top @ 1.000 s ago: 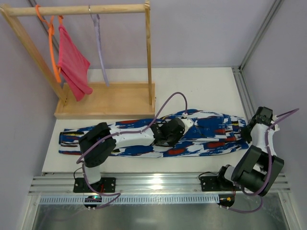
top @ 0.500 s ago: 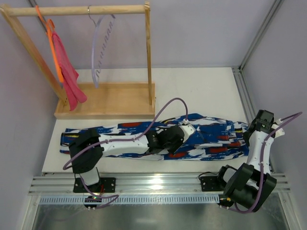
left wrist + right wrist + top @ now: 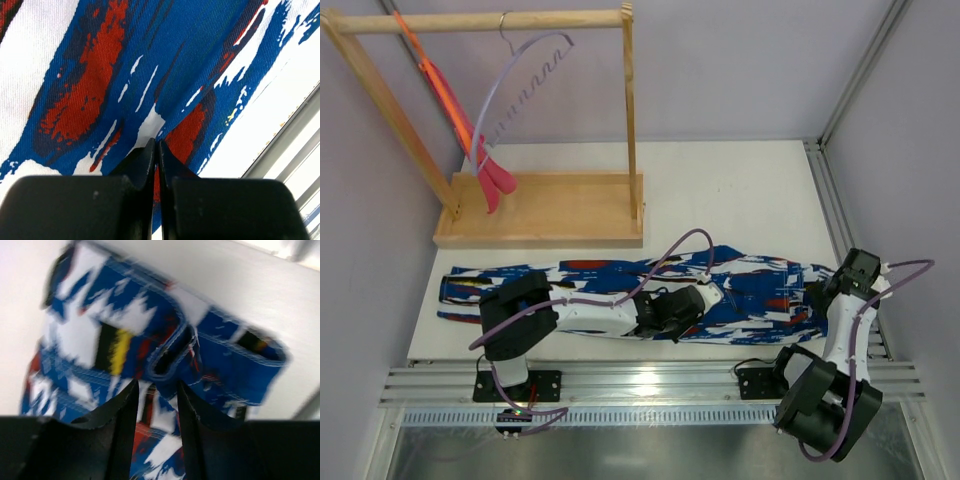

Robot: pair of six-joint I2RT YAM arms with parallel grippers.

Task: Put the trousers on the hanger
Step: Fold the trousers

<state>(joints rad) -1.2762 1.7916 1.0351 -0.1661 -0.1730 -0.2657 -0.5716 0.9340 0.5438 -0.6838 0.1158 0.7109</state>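
We see the trousers [image 3: 600,275] lying stretched lengthwise across the near side of the desk [image 3: 740,190], with both arms at them. The left end effector [image 3: 712,295] sits on the middle of the garment, with printed cloth spreading away to either side of it. In the left wrist view its fingers are pressed together, pinching a small fold of the trousers [image 3: 125,60] at the left end effector's [image 3: 156,146] tips, where creases in the blue and red print run in. The pale desk edge shows just to the right of those tips. The right end effector [image 3: 823,293] is at the waist end of the trousers, at the far right of the cloth. In the blurred right wrist view its fingers stand spread apart. The stitched waistband of the trousers [image 3: 125,315], with what looks like a belt loop, lies just beyond and between the tips of the right end effector [image 3: 156,385], and no cloth is clamped there. The hanger [image 3: 524,92] hangs tilted by its hook from the top rail of the wooden rack [image 3: 535,210], well beyond both end effectors and to their left. Beside it on the same rail we see an orange hanger [image 3: 445,85] carrying a pink-red cloth [image 3: 485,170].
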